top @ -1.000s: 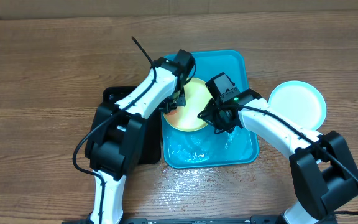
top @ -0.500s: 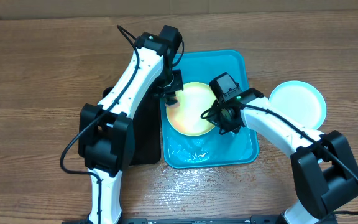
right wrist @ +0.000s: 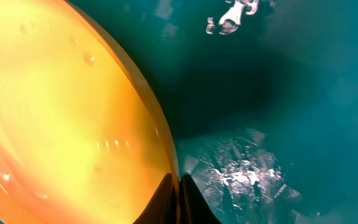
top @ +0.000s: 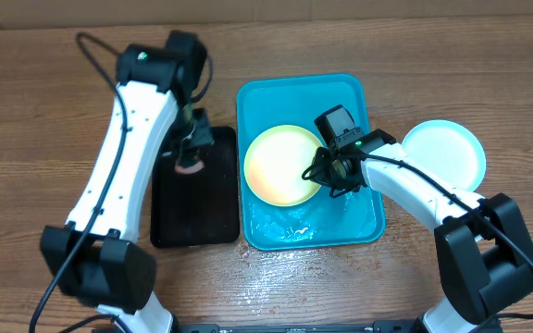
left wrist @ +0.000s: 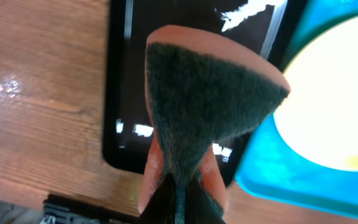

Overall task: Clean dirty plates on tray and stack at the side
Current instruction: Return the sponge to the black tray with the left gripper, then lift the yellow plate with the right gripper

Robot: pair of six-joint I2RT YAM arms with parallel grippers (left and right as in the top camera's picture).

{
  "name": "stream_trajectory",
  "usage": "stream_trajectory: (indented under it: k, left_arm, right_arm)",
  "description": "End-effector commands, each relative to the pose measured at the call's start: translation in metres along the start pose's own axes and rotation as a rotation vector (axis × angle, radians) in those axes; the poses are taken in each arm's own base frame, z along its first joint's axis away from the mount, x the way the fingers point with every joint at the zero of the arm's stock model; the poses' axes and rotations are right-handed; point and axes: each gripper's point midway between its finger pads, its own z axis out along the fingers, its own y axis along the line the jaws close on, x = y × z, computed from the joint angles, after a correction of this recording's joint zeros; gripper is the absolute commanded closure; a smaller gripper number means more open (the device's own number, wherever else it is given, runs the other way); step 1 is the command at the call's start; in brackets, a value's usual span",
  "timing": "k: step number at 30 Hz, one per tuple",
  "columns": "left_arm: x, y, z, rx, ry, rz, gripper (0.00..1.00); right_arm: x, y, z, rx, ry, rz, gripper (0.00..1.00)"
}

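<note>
Step in hand: scrubbing, with the scrubbing tool off the work.

1. My right gripper (top: 330, 176) is closed narrowly on the right rim of the pale yellow-green round plastic plate (top: 280, 165). The right wrist view shows the rim pinched between the jaws.
2. That plate lies midway up the left side of the turquoise rectangular plastic tray (top: 359, 215), whose floor is wet.
3. My left gripper (top: 191, 150) is clamped on the orange sponge with a dark green scouring face (left wrist: 210, 106). It hangs above the black rectangular tray (top: 192, 217), left of the turquoise one and clear of the plate.
4. The light blue round plate with a white centre (top: 442, 154) sits apart on the wooden table (top: 44, 111), right of the tray. I judge that to be the stacking place.

Orientation: the pinched plate faces up. Being round, it has no long axis; I cannot tell whether its gripped edge is raised. The tray's long axis runs from the table's near edge to its far edge.

Next move, as I judge it: a faint reddish tint shows on the plate's left part. If that is residue, the sponge must return, scouring face down, while the right jaws brace the rim. If clean, lift by the rim and carry it to the blue plate.
</note>
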Motion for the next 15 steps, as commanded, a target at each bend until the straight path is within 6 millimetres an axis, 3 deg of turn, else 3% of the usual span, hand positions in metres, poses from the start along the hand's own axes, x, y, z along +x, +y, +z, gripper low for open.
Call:
stream_trajectory:
  k: [1, 6, 8, 10, 13, 14, 15]
  left_arm:
    - [0.013, 0.012, 0.042, -0.075, 0.067, -0.006, 0.96]
    - [0.029, 0.013, 0.114, -0.093, 0.099, -0.013, 0.96]
    - [0.034, 0.013, 0.132, -0.083, 0.105, -0.017, 0.96]
    - [0.039, 0.012, 0.142, -0.060, 0.121, -0.024, 0.96]
    - [0.038, 0.010, 0.138, -0.045, 0.121, -0.028, 0.95]
    - [0.037, 0.009, 0.134, -0.042, 0.118, -0.028, 0.85]
    - [0.036, 0.009, 0.128, -0.040, 0.114, -0.028, 0.63]
  right_arm:
    - [-0.008, 0.012, -0.008, -0.048, -0.016, -0.062, 0.96]
    - [-0.007, 0.012, -0.008, -0.048, -0.014, -0.067, 0.96]
    - [-0.007, 0.013, -0.008, -0.050, -0.013, -0.069, 0.96]
    - [-0.007, 0.013, -0.008, -0.050, -0.012, -0.069, 0.96]
    - [-0.008, 0.014, -0.008, -0.056, -0.014, -0.069, 0.96]
    - [-0.008, 0.014, -0.009, -0.057, -0.015, -0.069, 0.96]
    - [-0.008, 0.015, -0.009, -0.058, -0.016, -0.070, 0.96]
